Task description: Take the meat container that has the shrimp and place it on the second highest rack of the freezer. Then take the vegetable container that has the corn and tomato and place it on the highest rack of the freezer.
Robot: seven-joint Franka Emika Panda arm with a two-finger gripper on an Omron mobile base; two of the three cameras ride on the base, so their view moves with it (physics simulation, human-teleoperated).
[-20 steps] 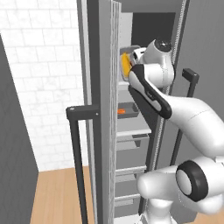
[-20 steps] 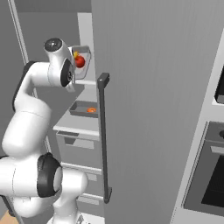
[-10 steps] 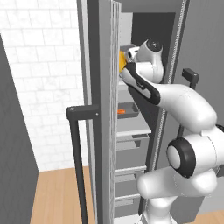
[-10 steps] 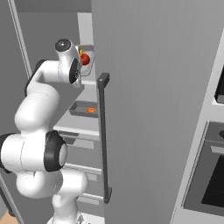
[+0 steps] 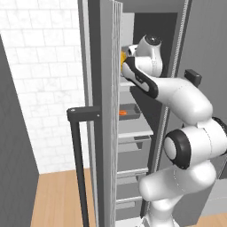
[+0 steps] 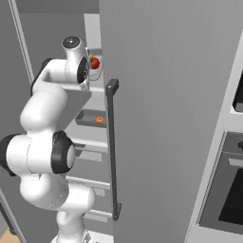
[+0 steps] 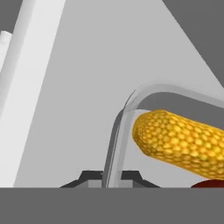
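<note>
My gripper (image 7: 109, 178) is shut on the pale rim of the vegetable container (image 7: 127, 108), high inside the open freezer (image 5: 104, 133). The yellow corn (image 7: 179, 138) lies in that tray, with a sliver of the red tomato (image 7: 209, 184) beyond it. From the left base view the corn (image 5: 123, 57) peeks out past the door edge beside my hand. From the right, the tomato (image 6: 95, 62) sits in the vegetable container (image 6: 98, 72). One level lower the dark meat container (image 5: 131, 110) rests on a rack with the orange shrimp (image 5: 123, 113) in it. It shows from the right as well, the meat container (image 6: 88, 117) holding the shrimp (image 6: 98, 119).
The freezer door (image 6: 166, 118) with its long dark handle (image 6: 112, 152) stands close on my right. Another door edge and handle (image 5: 80, 168) stand to my left. Grey drawers (image 5: 133, 148) fill the lower freezer. A black oven (image 6: 228, 190) is at the far right.
My arm has stretched deeper into the top of the freezer, carrying the vegetable container with the corn and tomato inward and slightly up. The meat container has stayed put.
</note>
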